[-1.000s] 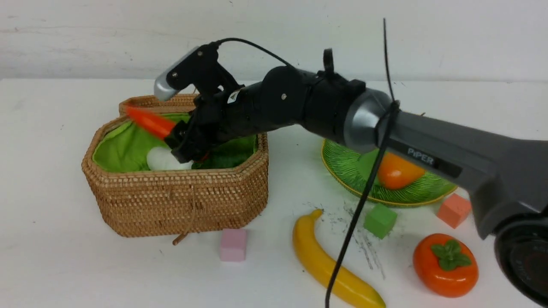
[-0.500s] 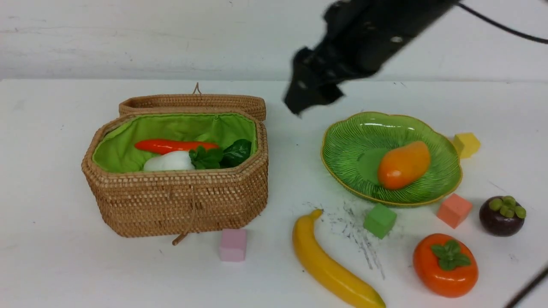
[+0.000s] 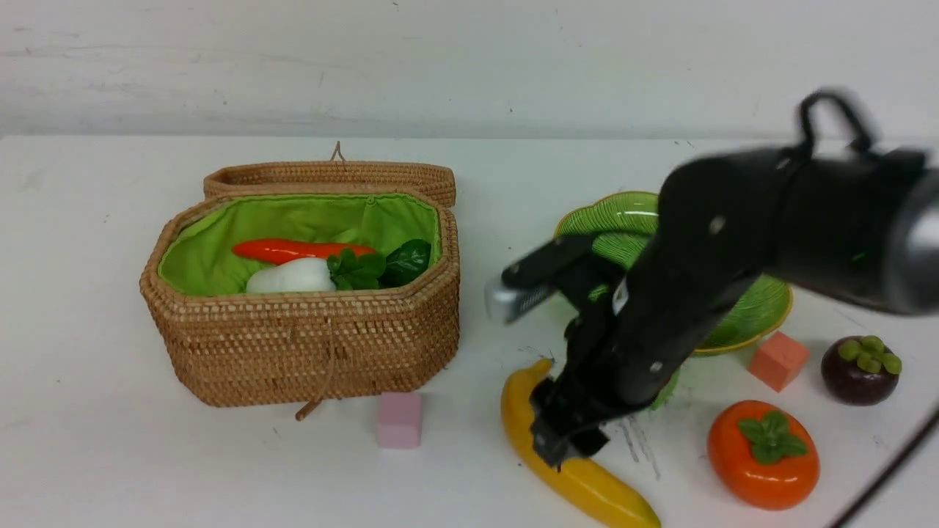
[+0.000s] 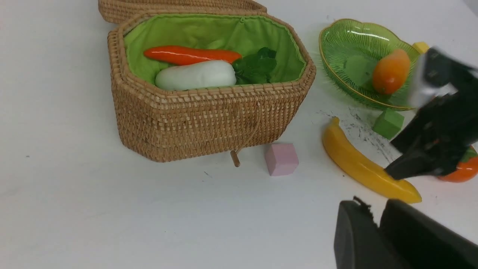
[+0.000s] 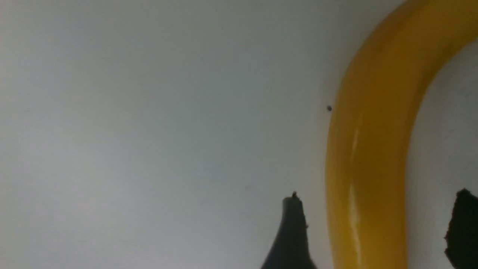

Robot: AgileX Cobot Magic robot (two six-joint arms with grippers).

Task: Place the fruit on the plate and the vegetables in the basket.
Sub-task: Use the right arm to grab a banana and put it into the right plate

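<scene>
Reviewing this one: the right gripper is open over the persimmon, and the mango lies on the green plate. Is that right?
Not quite: the right gripper is open over the banana, as the right wrist view shows. The mango does lie on the green plate.

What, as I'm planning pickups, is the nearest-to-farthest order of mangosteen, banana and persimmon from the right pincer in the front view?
1. Banana, between the fingers of the right pincer.
2. Persimmon, right of the banana.
3. Mangosteen, farthest right.

Desk (image 3: 88, 455) surface white, dark scuff marks (image 3: 640, 444) noted; wall (image 3: 469, 66) behind pale, faintly streaked.
</scene>
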